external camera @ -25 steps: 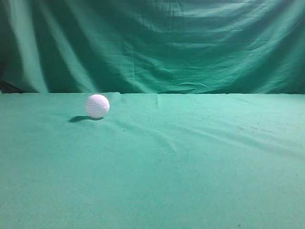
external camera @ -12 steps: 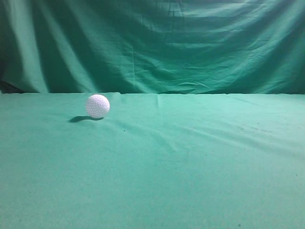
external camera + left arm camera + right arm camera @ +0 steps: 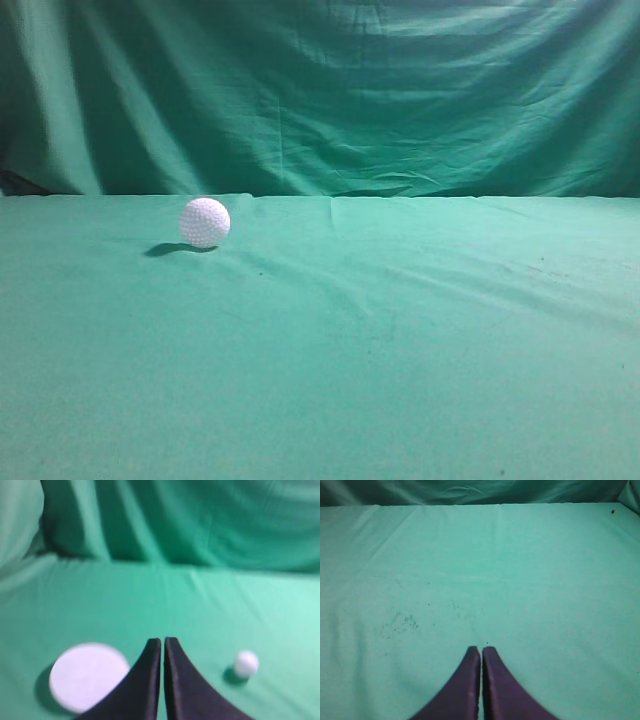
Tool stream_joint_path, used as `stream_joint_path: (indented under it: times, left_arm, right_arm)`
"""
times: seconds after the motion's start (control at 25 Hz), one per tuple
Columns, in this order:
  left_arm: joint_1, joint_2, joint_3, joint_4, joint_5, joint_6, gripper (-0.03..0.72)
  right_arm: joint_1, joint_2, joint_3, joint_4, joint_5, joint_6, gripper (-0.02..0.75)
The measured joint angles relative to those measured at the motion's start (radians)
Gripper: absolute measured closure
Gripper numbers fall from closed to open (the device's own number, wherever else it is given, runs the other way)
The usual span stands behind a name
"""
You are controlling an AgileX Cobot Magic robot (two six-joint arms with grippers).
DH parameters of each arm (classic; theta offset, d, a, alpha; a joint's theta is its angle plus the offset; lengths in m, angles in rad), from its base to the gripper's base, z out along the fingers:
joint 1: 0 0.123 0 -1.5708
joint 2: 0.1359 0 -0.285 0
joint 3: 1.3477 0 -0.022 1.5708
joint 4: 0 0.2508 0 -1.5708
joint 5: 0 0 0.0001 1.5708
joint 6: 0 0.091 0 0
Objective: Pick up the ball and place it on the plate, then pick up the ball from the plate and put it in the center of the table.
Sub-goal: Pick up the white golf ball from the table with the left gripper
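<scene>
On the green-draped table (image 3: 400, 380), largest item first, the white plate (image 3: 87, 676) lies flat at the lower left of my left wrist view, well apart from the dimpled ball (image 3: 205, 222), which rests free on the cloth toward the far left with nothing touching it. My left gripper (image 3: 163, 642) and my right gripper (image 3: 481, 650) both have their fingers pressed together and hold nothing. Risk, as I judge it: descending without first spreading the fingers, or brushing the ball off-centre, would send it rolling across the wrinkled cloth.
</scene>
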Motion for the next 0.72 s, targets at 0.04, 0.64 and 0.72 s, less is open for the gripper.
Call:
stream_joint_path:
  times: [0.04, 0.64, 0.72]
  left_arm:
    - [0.000, 0.039, -0.040, -0.025, 0.073, 0.063, 0.688]
    - [-0.031, 0.611, -0.344, -0.618, 0.378, 0.829, 0.688]
    - [-0.079, 0.682, -0.359, -0.626, 0.363, 0.861, 0.688]
  right_arm:
    - [0.000, 0.000, 0.000, 0.000, 0.000, 0.000, 0.738]
    - [0.000, 0.000, 0.000, 0.000, 0.000, 0.000, 0.738]
    - [0.000, 0.000, 0.000, 0.000, 0.000, 0.000, 0.738]
